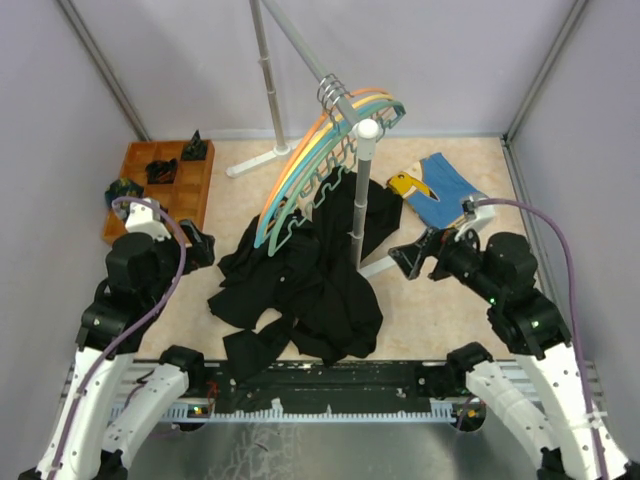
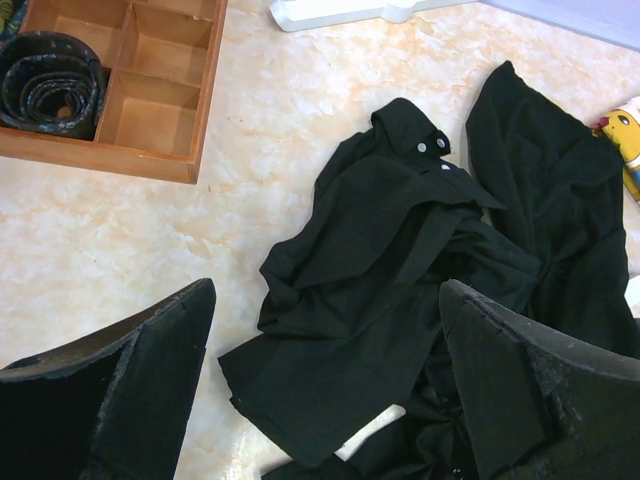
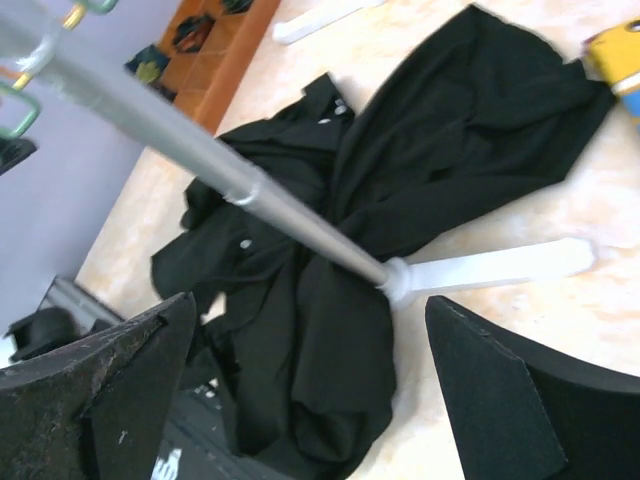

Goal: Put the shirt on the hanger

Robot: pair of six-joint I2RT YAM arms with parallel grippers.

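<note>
The black shirt [image 1: 300,290] lies crumpled on the table in front of the clothes rack, part of it draped round the foot of the rack pole. In the left wrist view its collar with white buttons [image 2: 425,145] faces up. The orange hanger [image 1: 298,160] hangs from the rack's bar together with a yellow and a teal one, above the shirt. My left gripper [image 1: 200,245] is open just left of the shirt, its jaws [image 2: 328,300] spread above the cloth's near edge. My right gripper [image 1: 410,258] hovers open to the right of the pole, the shirt [image 3: 420,170] showing beyond its empty jaws [image 3: 310,310].
A wooden compartment tray [image 1: 165,185] with rolled ties [image 2: 50,80] sits at the back left. A blue-and-yellow garment [image 1: 440,190] lies at the back right. The rack's grey pole [image 3: 250,185] and white base foot [image 3: 500,265] stand between my right gripper and the shirt.
</note>
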